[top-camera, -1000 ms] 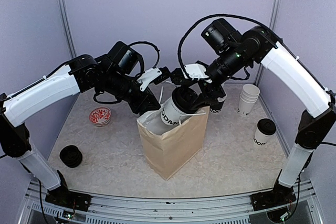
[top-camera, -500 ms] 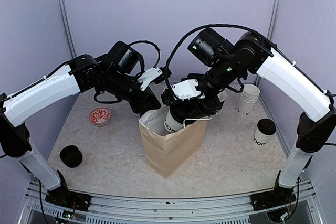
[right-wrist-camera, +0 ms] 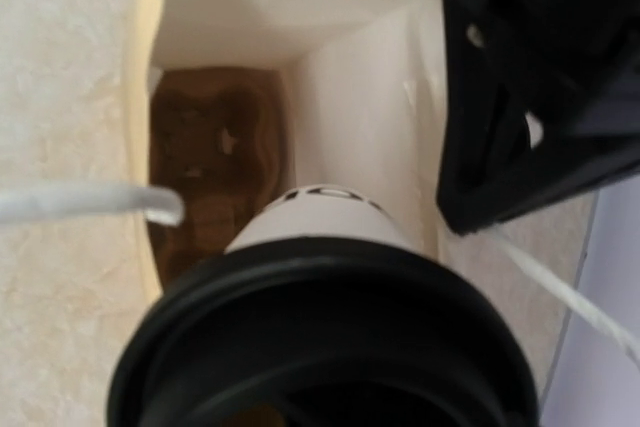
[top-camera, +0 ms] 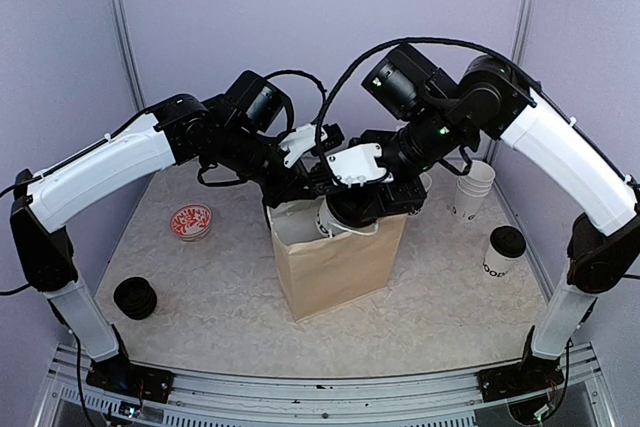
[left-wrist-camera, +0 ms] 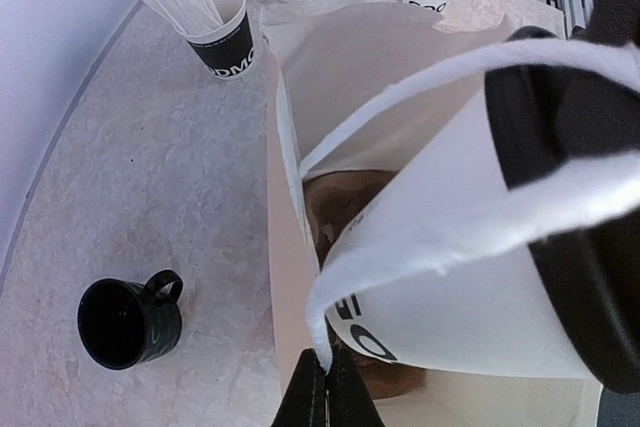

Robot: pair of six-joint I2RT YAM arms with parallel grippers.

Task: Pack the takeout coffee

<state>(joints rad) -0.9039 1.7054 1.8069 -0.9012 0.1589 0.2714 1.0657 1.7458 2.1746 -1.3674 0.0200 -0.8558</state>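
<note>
Top view: brown paper bag (top-camera: 335, 267) upright at mid tabletop (top-camera: 200, 277), mouth open. Right pincer (top-camera: 352, 209) over the mouth, clamped round the lid end of a takeout coffee cup (top-camera: 322, 221). Cup tilted, base down inside the bag, lid end above the rim. Left pincer (top-camera: 288, 202) at the bag's far-left rim. Second takeout coffee cup (top-camera: 503, 252) upright near the right edge, well apart from the bag. Stack of lidless cups (top-camera: 473, 189) beyond it, toward the far right corner. Red-patterned dish (top-camera: 190, 221) on the left side. Stack of black lids toward the near left corner.

Left wrist view: left pincer tips pressed together, pinching the bag's white handle (left-wrist-camera: 400, 237), which loops up across the cup's side. Block lettering on the cup partly visible. Brown moulded cup tray in the bag shows below the cup. Black-and-white cup of wrapped straws (left-wrist-camera: 225, 32) on the tabletop beyond the bag.

Right wrist view: black lid fills the lower frame, white cup wall below it pointing into the bag. Own fingers not visible here. Cup base not touching the bag floor as far as visible
</note>
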